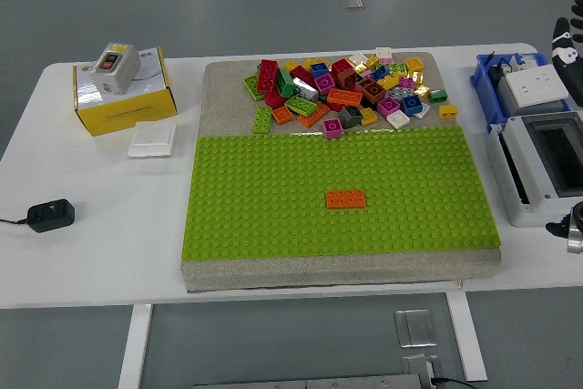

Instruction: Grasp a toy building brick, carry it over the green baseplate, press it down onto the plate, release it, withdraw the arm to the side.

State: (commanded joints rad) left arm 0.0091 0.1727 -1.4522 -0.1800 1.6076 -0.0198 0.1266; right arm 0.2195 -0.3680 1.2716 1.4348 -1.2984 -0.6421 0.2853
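My right hand [572, 52] sits at the far right edge of the view, about two o'clock from the green baseplate [273, 198], and only a sliver of it shows. I cannot tell how it is set from that sliver, but nothing of a brick shows in it. My left hand is out of view.

One orange brick [346, 199] sits flat on the baseplate, a little right of centre and toward the six o'clock side, its studs lined up with the plate's rows. It stands alone, well apart from the loose brick pile [346, 88], which lies on the grey mat [223, 88] at twelve o'clock from the plate.

I judge this to be the last step, the arm off to the side, with the orange brick placed and let go. The arm looks clear of the plate and of the grey printer-like box [542, 170] beside me.

If another round follows, the next move calls for a reach from two o'clock toward the pile at nine o'clock of my hand. I would pick a brick at the pile's edge, such as the small yellow brick [447, 110] lying apart at its right. That one offers clear sides for a pinch without jostling its neighbours.
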